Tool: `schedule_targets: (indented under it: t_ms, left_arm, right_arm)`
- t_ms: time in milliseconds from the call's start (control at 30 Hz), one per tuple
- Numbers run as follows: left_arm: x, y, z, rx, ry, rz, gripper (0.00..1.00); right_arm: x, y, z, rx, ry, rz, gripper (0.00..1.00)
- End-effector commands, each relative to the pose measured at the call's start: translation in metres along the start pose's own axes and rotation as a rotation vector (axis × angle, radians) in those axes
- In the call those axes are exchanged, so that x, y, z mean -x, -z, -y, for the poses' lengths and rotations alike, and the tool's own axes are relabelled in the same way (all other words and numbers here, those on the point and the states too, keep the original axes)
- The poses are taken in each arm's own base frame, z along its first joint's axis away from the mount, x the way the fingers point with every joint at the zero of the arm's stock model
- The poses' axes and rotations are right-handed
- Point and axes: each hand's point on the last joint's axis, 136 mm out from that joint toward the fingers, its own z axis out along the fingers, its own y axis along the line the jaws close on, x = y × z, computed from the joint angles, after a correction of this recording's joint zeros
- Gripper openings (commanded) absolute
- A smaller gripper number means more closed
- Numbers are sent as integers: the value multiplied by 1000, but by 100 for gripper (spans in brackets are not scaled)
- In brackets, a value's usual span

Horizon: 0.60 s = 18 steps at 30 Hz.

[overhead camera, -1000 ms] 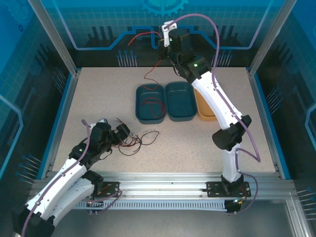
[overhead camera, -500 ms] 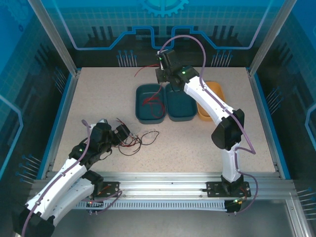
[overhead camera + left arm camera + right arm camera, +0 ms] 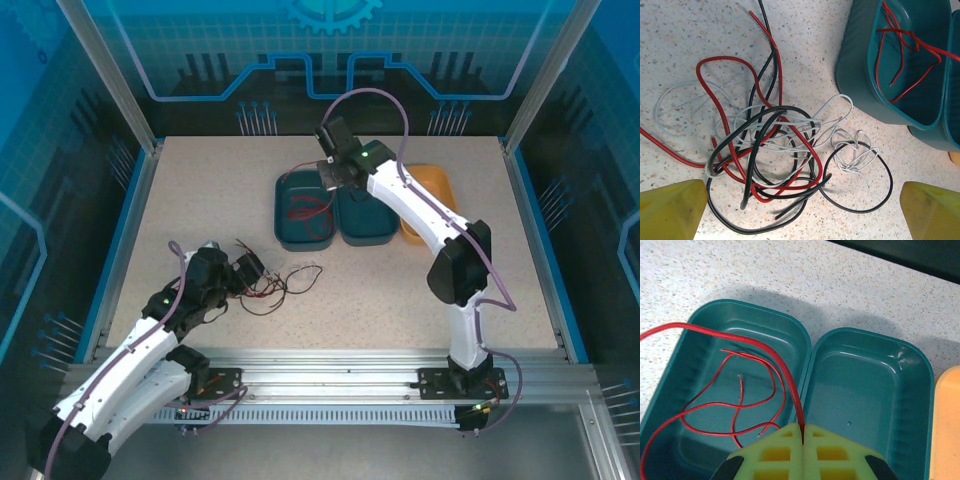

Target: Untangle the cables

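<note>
- 3 trays: 2 teal trays, 1 orange tray.
- Red/white/black cables tangled on speckled table (count unclear); red cable looped in left teal.
- R gripper pinched on it; L gripper wide open, empty, over tangle.
- Blue enclosure walls.

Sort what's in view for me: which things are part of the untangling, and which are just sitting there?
In the job:
tangle of cables, by the open left claw
red cable, pinched in the right claw
left teal tray, holding red cable

Idle for now:
middle teal tray
orange tray
</note>
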Motion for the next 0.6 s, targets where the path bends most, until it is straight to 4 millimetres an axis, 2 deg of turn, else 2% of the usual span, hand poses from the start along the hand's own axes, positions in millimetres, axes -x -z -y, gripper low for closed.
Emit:
schedule_targets:
  t_ms: [0, 267, 567]
  left_arm:
    - [-3, 2, -2, 1, 3, -16, 99]
    - [-5, 5, -7, 1, 8, -11, 99]
    - [-4, 4, -8, 8, 13, -8, 99]
  right_arm:
    - [-19, -21, -1, -49, 32, -67, 0]
    - [-36, -51, -1, -133, 105, -129, 0]
    - [-37, -74, -24, -157, 199, -119, 0]
